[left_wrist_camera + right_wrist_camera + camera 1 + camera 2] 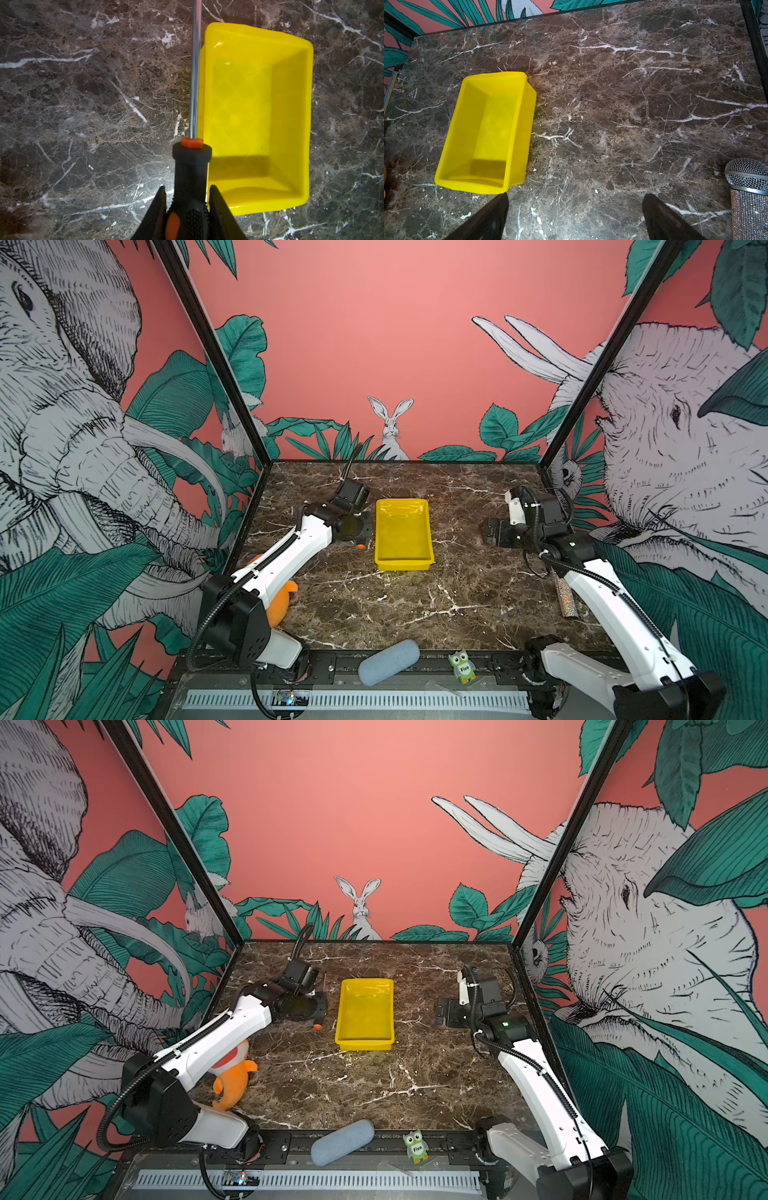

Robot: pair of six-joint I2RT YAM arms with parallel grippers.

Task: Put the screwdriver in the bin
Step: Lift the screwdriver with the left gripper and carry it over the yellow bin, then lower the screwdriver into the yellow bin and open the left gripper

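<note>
Step in hand: carrying. The screwdriver (192, 158) is gripped but not yet over the bin (291, 124), which is empty.
Left claw: the left gripper (188, 187) is clamped narrowly on the black-and-orange handle, a finger on each side.
Right claw: the right gripper (575, 195) stands wide and holds nothing. It hangs over bare marble on the side of the bin nearer the right edge.
Screwdriver's place: just beside the bin's long wall on the left-edge side. It runs along that wall, shaft toward the back edge of the bench (415, 605).
Bin's place: about midway between the side edges and nearer the back edge than the front.
Next move, as I judge it: shift sideways toward the right edge until handle and shaft are both inside the rim, then lower and let go. The shaft should stay along the bin's length so the tip clears the far wall.
Left wrist view only: the grip itself.
Top views only: the arm hides the handle, leaving just its orange butt (360, 546) showing, apart from the wall.
Right wrist and top left views only: a glittery microphone (746, 176) near the right edge.
</note>
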